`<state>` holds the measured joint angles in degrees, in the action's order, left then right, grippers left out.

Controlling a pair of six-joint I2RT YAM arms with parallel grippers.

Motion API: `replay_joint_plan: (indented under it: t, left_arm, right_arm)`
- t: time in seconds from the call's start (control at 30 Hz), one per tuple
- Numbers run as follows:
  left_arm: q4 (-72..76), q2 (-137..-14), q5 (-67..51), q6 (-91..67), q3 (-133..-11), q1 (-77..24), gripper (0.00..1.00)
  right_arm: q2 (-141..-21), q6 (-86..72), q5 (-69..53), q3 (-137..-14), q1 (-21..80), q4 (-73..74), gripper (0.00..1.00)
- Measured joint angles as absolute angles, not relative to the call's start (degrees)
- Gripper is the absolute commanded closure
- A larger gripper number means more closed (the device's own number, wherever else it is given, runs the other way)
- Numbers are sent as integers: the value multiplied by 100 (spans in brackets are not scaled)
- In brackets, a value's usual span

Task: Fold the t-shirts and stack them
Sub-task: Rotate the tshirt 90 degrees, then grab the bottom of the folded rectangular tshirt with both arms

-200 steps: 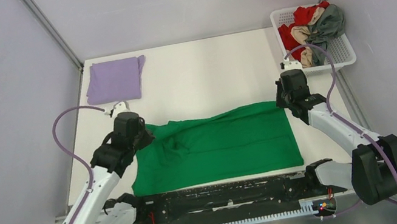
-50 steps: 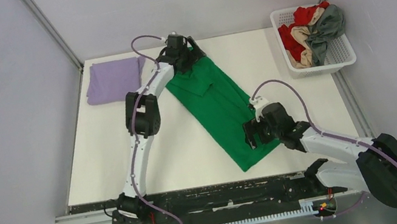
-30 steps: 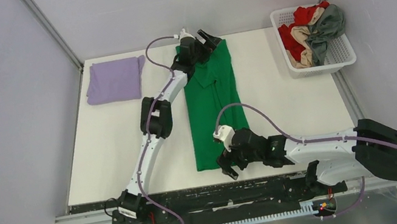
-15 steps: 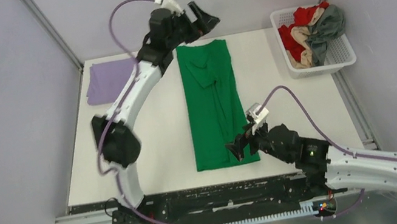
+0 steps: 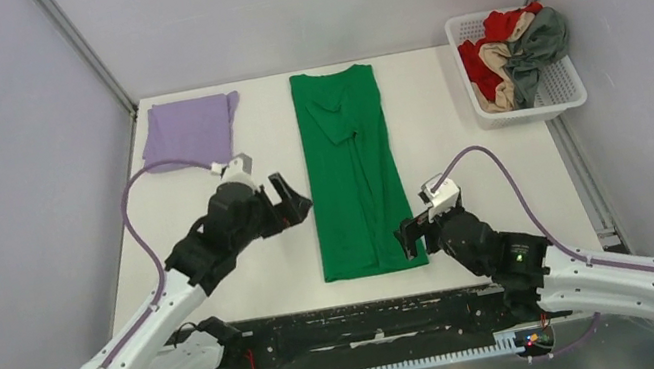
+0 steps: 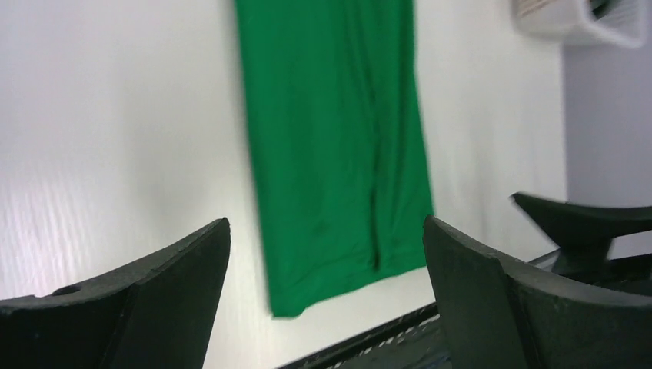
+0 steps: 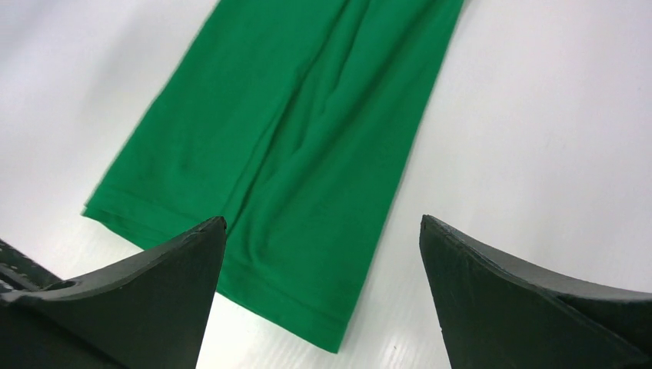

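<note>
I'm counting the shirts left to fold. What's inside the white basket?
The basket holds a crumpled heap of red fabric, beige fabric and dark grey fabric. The tangle hides how many shirts that makes, and anything underneath is covered.

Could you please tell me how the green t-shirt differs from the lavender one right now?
The green t-shirt is a long narrow strip down the middle of the table; the lavender t-shirt is a compact near-square at its far-left corner. Both lie flat, unheld.
</note>
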<state>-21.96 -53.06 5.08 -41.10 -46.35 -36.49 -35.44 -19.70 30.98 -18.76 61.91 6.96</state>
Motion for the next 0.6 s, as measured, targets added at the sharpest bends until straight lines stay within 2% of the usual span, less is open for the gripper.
replay_joint_plan:
  t: [0.17,0.37,0.6]
  left_arm:
    - [-2722,-4550,357,-4694,-3476,-3846,0]
    - [-2958,-4609,75,-5245,-2864,-4493,0]
    - [-2805,-4890,71,-5605,-2556,-4755,15]
  right_arm:
    - [-3922,-1929,3089,-1876,6163,928,2]
    - [-4099,-1951,3017,-1876,6093,1160,2]
    - [-4217,-2062,2847,-1876,6020,1177,2]
